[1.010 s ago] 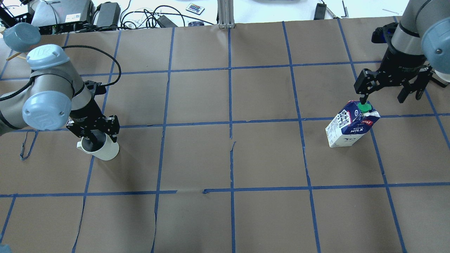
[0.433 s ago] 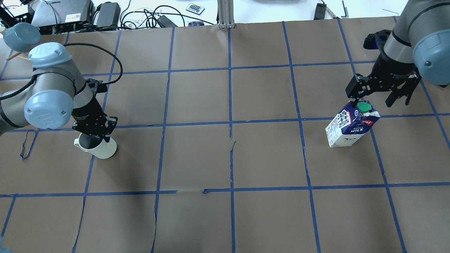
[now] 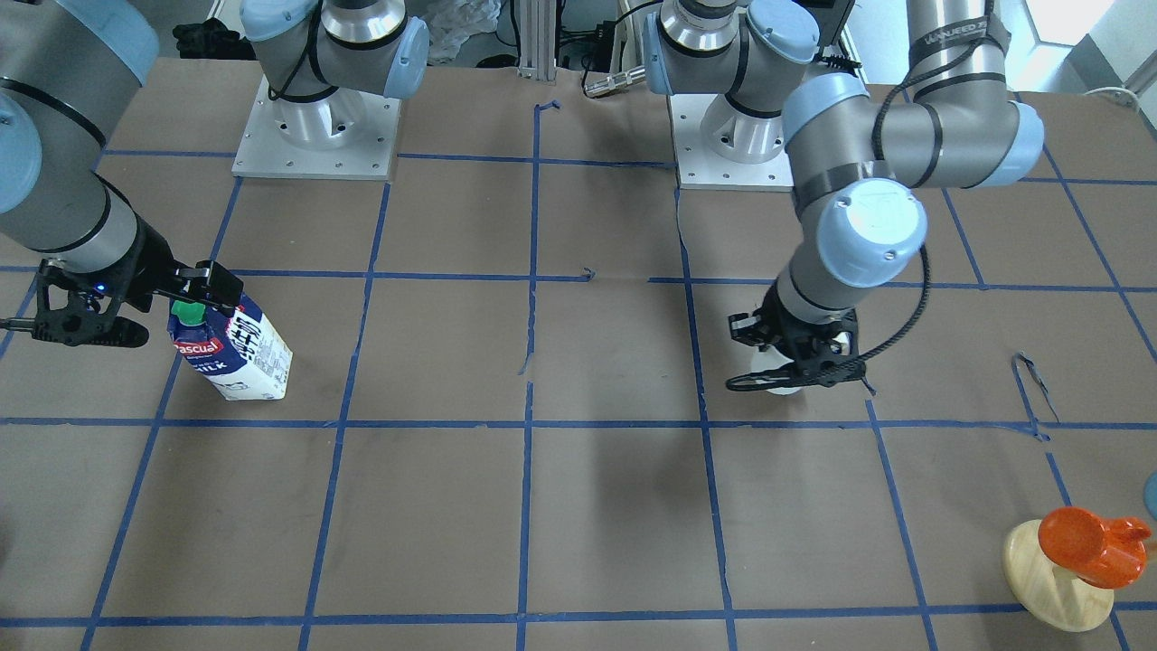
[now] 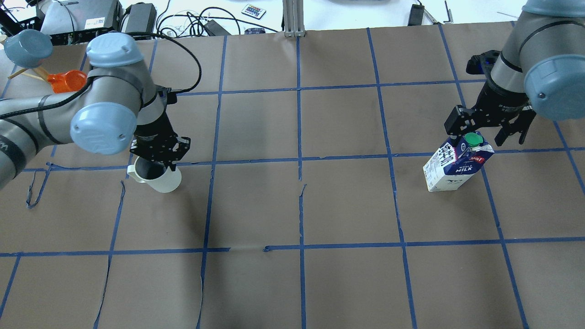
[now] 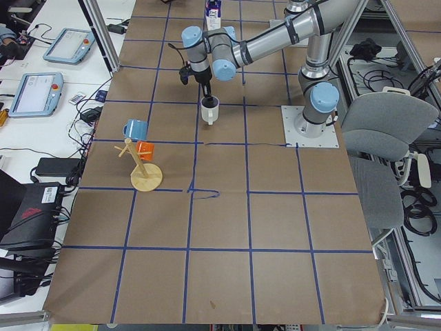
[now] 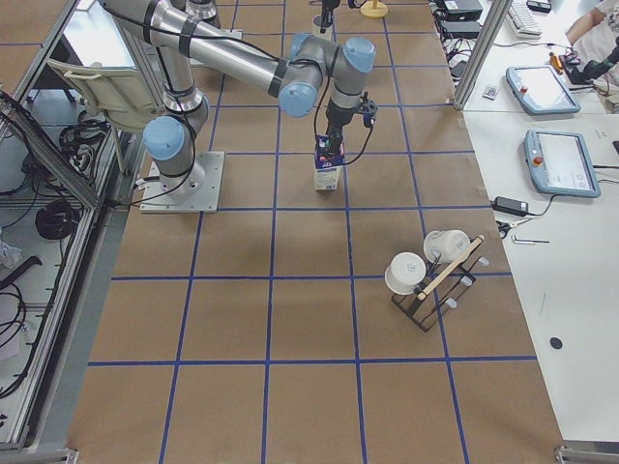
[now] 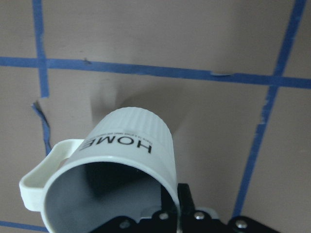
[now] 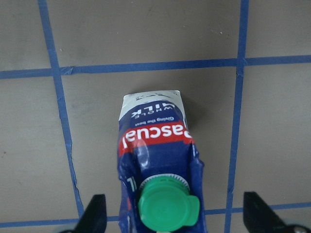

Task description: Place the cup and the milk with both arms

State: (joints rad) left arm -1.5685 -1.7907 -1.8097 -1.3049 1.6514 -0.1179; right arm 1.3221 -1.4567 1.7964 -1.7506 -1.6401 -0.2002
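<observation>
On top: left pincer [image 4: 157,167] grips cup [image 4: 165,183], shifted inward | right pincer [image 4: 481,134] spread, apparently lower astride milk [image 4: 450,168]

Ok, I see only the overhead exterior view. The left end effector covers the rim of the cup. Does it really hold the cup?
Observer: Yes. In the left wrist view the rim of the cup runs into the left end effector, on the side away from the handle.
Operator: And does the right one touch the milk?
Observer: No. The right wrist view shows the right end effector open, its fingertips wide on both sides of the milk, with gaps between.
Operator: Is something else outside my view?
Observer: Yes. The exterior right view shows a rack with two white mugs, nearer to that camera than the milk.
</observation>
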